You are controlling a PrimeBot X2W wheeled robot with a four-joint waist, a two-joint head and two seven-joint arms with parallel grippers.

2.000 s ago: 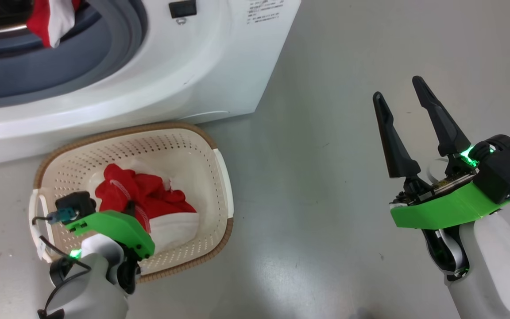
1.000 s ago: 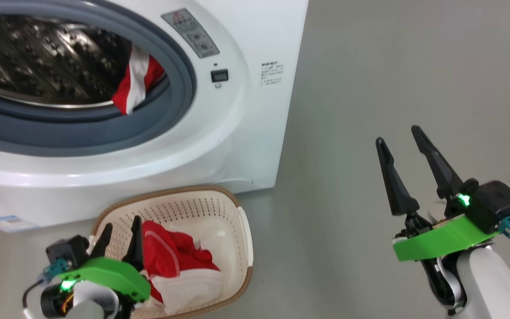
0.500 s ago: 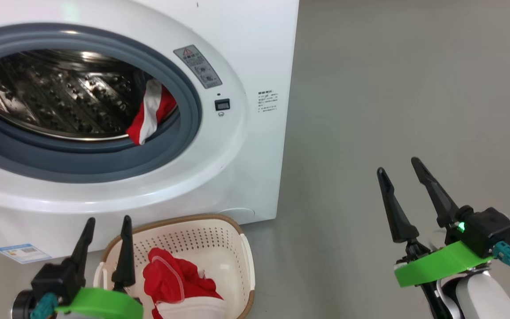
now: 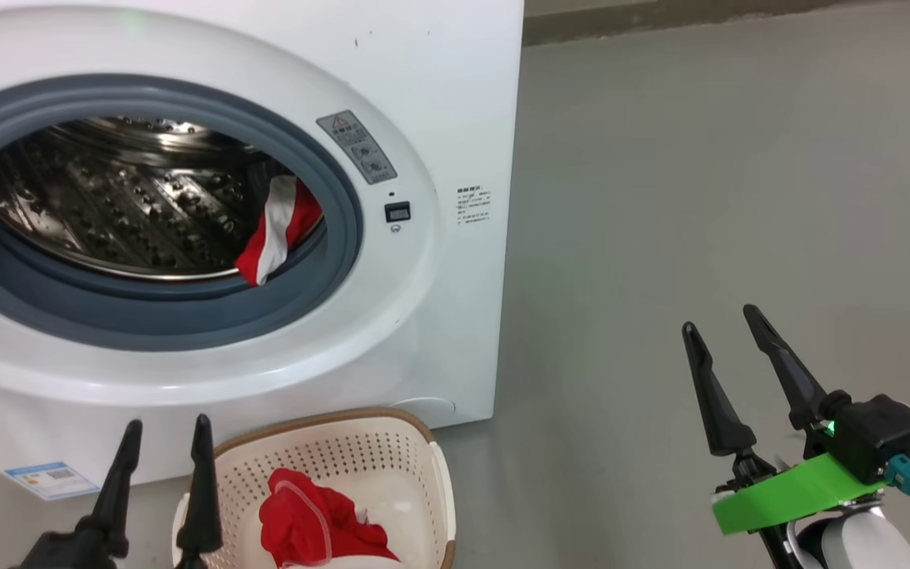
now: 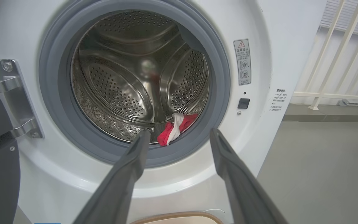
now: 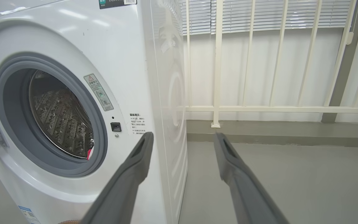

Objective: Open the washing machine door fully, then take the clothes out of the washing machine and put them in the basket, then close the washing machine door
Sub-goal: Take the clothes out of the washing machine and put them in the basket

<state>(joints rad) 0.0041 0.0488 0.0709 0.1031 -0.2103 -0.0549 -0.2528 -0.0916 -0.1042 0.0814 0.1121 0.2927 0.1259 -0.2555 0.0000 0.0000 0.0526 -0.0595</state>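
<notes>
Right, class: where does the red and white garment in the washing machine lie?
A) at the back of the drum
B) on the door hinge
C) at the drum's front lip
C: the red and white garment lies at the front lip of the drum, beside the grey gasket.

A laundry corner, by the look of it: a white washing machine (image 4: pixel 447 79) stands on a bare grey floor (image 4: pixel 700 197) ahead of the left jaws. Beyond the right jaws run a white railing (image 6: pixel 218 62) and window blinds (image 6: pixel 259 15).
</notes>
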